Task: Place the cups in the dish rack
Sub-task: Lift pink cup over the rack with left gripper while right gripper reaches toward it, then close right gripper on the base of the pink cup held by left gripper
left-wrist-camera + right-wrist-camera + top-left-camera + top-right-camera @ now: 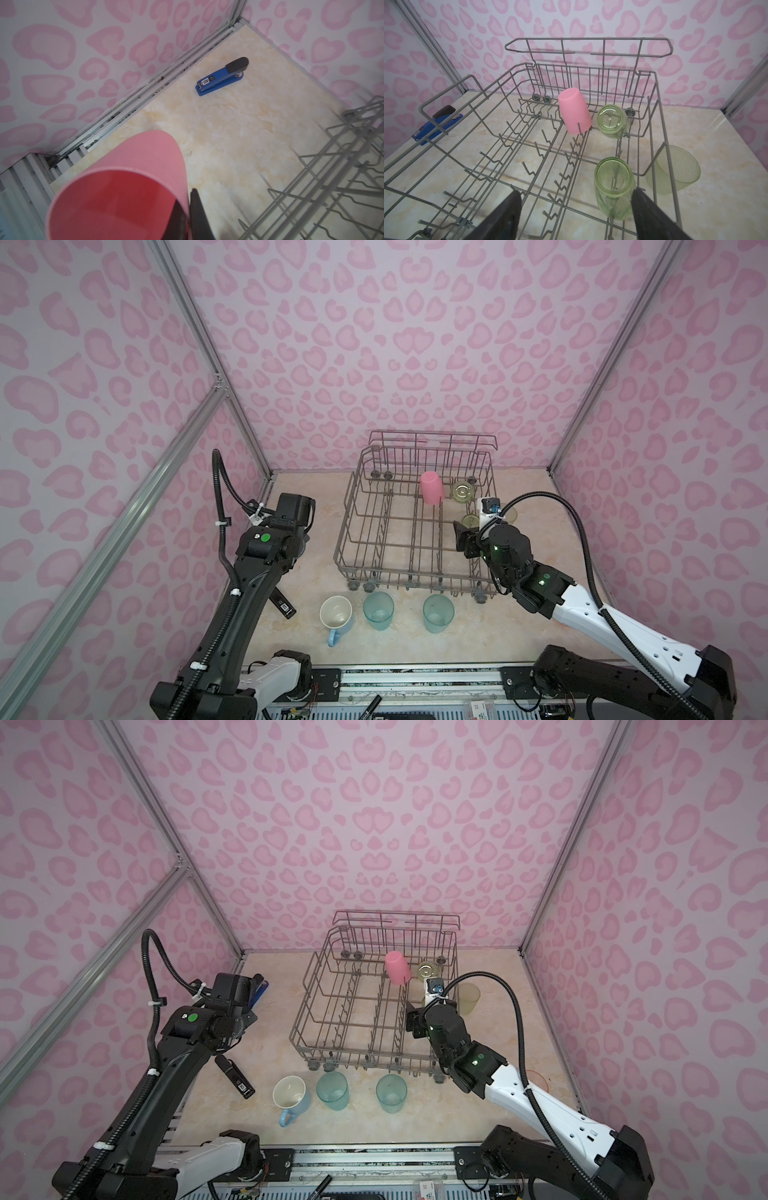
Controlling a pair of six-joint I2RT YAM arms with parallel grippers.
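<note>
The left gripper is clamped on the wall of a salmon cup, one finger inside the mouth and one outside. It's holding the cup tilted above the table, off the left side of the dish rack. A blue stapler lies near the table's far left corner. In both top views the arm covers that grip completely.

The right gripper is spread wide over the rack's right-hand lane, gripping nothing. A yellow-green cup sits upside down between its fingers, way closer to one finger. It might be just touching, hard to call from here. Farther back in the rack there's a second yellow-green cup, mouth down, and right beside it a pink cup, also mouth down and leaning a bit. A third yellow-green cup sits on the table just outside the rack's right wall.

Not loaded yet: a light-blue mug, a teal tumbler and a second teal tumbler, upright in a row along the rack's near side.
</note>
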